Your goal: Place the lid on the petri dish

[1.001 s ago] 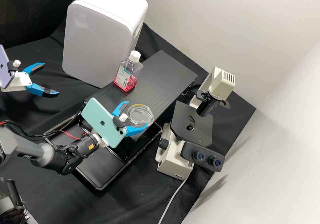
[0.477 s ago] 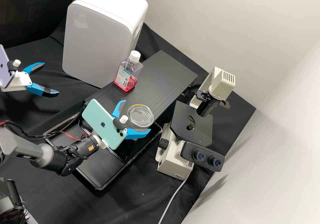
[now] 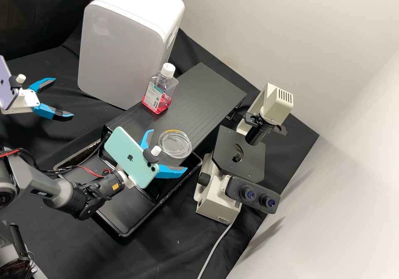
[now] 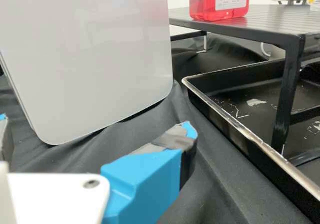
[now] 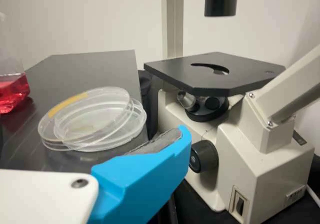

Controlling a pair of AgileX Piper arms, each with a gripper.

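- The petri dish [image 3: 175, 144] sits near the front edge of the raised black shelf [image 3: 203, 92]; its lid [image 5: 92, 115] lies on it, seemingly off-centre
- The right tool [image 3: 170, 150] hangs just beside the dish, spread wide and empty; the left tool [image 3: 63, 97], also wide and empty, is well apart over the bench [image 3: 174, 245]
- Risk: a finger nudging the light dish could slide it off the shelf into the tray [image 3: 124, 225], and a lopsided pinch could tip the lid
- Count: one dish, one lid, two tools, one flask [image 3: 159, 92], one microscope [image 3: 237, 175]
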